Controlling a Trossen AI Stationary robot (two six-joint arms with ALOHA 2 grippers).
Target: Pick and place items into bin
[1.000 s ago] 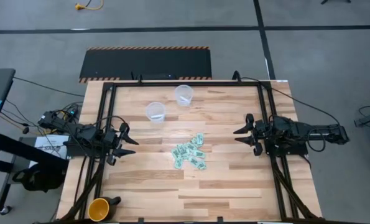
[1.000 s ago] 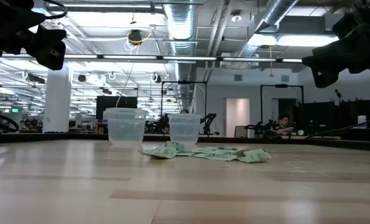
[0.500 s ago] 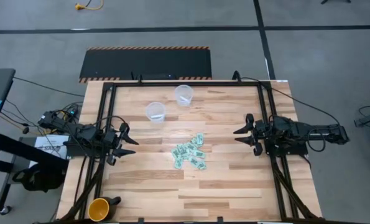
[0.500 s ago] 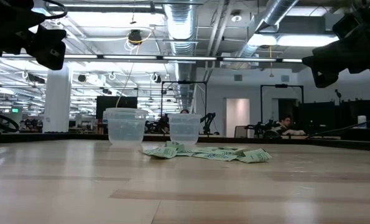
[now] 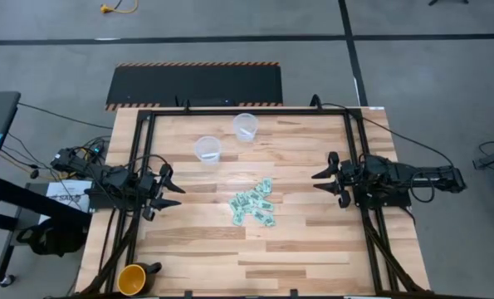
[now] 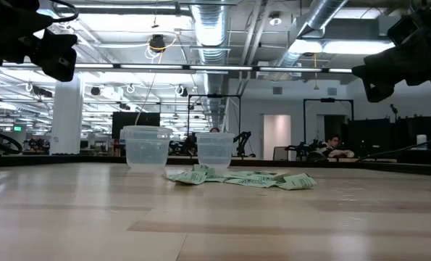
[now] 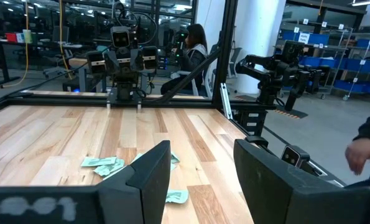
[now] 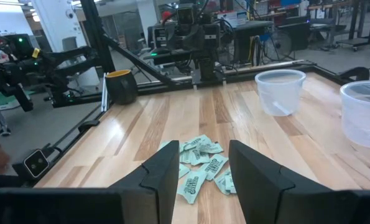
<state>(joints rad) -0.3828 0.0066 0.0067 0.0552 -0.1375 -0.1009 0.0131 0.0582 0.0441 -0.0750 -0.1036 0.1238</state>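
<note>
Left gripper (image 5: 173,189) parked over the table's (image 5: 313,249) left edge, fingers (image 7: 152,171) spread apart, nothing between them, pointing toward the middle. On its near side, at the near-left corner: yellow mug (image 5: 132,279).

Ahead of the left gripper, roughly mid-table: the items (image 5: 253,204), a loose scatter of mint-green and white wrapped pieces lying flat on the wood, several overlapping. None held, none in a container. In the left wrist view the items (image 7: 102,164) sit just past the fingertips, a few hidden behind the fingers. In the low view the items (image 6: 244,179) form a flat heap in front of the cups.

Beyond the pile, toward the far edge: two clear plastic cups, upright, apart from each other. Left cup (image 5: 207,149) is nearer the left gripper, right cup (image 5: 245,126) farther back. Both cups (image 8: 280,91) look empty of items in the right wrist view.

Right gripper (image 5: 324,176) over the table's right side, mirrored to the left one, fingers (image 8: 163,171) parted with an empty gap, aimed at the pile. Items (image 8: 200,160) sit straight ahead of it, well clear of the tips.

Both grippers are above the table surface, touching nothing.
</note>
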